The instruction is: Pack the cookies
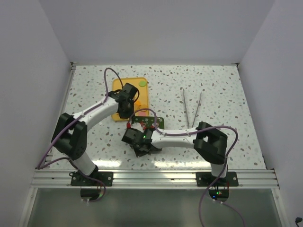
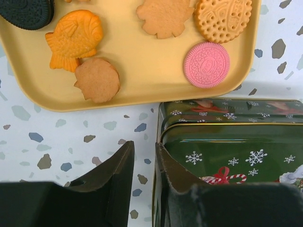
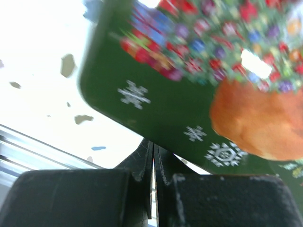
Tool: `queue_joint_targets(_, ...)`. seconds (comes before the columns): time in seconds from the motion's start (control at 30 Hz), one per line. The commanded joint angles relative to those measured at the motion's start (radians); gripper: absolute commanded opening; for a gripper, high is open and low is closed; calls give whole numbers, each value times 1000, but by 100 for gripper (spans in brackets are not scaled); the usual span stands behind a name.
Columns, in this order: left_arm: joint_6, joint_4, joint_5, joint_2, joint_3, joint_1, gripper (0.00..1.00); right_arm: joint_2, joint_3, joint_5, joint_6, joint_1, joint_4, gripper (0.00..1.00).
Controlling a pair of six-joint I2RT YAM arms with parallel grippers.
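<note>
Left gripper, slightly spread, sits at the tin beside the tray of cookies, likely steadying it while right gripper sits closed at its edge.

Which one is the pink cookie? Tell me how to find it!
Find the yellow tray beside the green snowflake tin. In the tray corner nearest the tin lies the pink cookie, next to a tan dotted round one. Only it is pink; its neighbours are tan, orange or black.
</note>
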Motion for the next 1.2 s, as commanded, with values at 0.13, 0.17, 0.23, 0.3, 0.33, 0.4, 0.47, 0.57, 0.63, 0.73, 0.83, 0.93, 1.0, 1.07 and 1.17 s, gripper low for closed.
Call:
queue_joint_targets(0.13,23,29,17,-2,82,9,47,52,134,110,4,-32,-21,0)
queue_joint_targets(0.17,25,21,17,-7,87,9,50,54,143,112,2,-38,-18,0)
queue_joint_targets(0.23,29,15,16,-16,96,10,61,63,154,122,-1,-46,-22,0)
queue_joint_targets(0.3,34,3,14,-30,102,13,68,69,170,148,-3,-50,-33,0)
queue_joint_targets(0.33,36,-2,11,-36,102,15,71,72,173,158,-6,-56,-38,0)
queue_joint_targets(0.4,37,-17,7,-51,107,19,72,72,178,165,-10,-63,-41,0)
queue_joint_targets(0.47,37,-29,5,-73,107,22,72,67,177,167,-15,-73,-41,0)
queue_joint_targets(0.57,34,-31,0,-117,106,25,67,58,180,168,-27,-86,-44,0)
queue_joint_targets(0.63,49,-5,36,-143,89,25,58,54,177,168,-30,-87,-44,0)
queue_joint_targets(0.73,86,89,132,-188,35,25,47,47,170,168,-32,-89,-41,0)
queue_joint_targets(0.83,108,159,223,-195,-11,25,29,47,166,162,-32,-95,-42,0)
queue_joint_targets(0.93,117,224,311,-177,-60,25,17,38,157,159,-33,-102,-39,0)
queue_joint_targets(1.0,115,286,371,-160,-101,24,14,32,149,159,-35,-109,-35,0)
queue_joint_targets(1.07,102,352,414,-146,-129,25,11,23,140,156,-35,-112,-33,0)
queue_joint_targets(1.17,86,405,444,-114,-138,24,11,17,131,153,-35,-118,-30,0)
